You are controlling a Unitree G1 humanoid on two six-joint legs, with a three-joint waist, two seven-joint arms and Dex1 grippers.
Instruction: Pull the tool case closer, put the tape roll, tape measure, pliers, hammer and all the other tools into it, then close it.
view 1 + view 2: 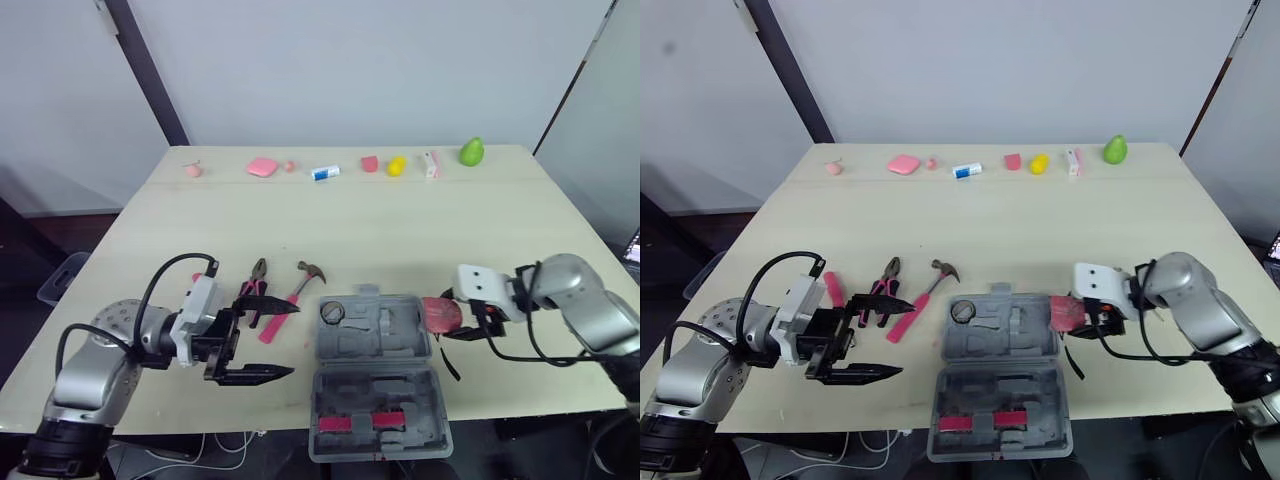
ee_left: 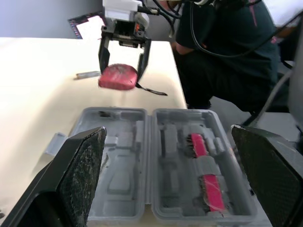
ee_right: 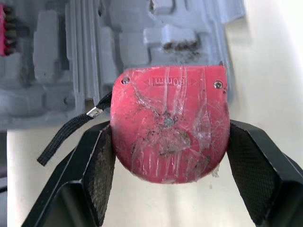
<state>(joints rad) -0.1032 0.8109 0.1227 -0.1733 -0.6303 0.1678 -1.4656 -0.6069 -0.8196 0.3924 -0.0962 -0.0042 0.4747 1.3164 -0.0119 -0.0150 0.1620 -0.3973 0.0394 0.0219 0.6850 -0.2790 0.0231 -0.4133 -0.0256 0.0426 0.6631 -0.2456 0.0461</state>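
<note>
The grey tool case (image 1: 375,385) lies open near the table's front edge, with the tape roll (image 1: 332,311) in its far-left corner. My right gripper (image 1: 456,318) is shut on the red tape measure (image 3: 169,123), just off the case's right side; its black strap hangs loose. The pliers (image 1: 254,287) and the pink-handled hammer (image 1: 291,290) lie on the table left of the case. A pink screwdriver handle (image 1: 833,288) lies further left. My left gripper (image 1: 260,338) stands open and holds nothing, left of the case and in front of the pliers.
Small items line the table's far edge: a pink block (image 1: 262,166), a blue-white piece (image 1: 325,173), a yellow piece (image 1: 396,165) and a green pear (image 1: 471,151). A pink bit holder (image 1: 360,421) sits in the case's near half. A person in dark clothes (image 2: 227,42) is beyond the table's front edge, toward its right end.
</note>
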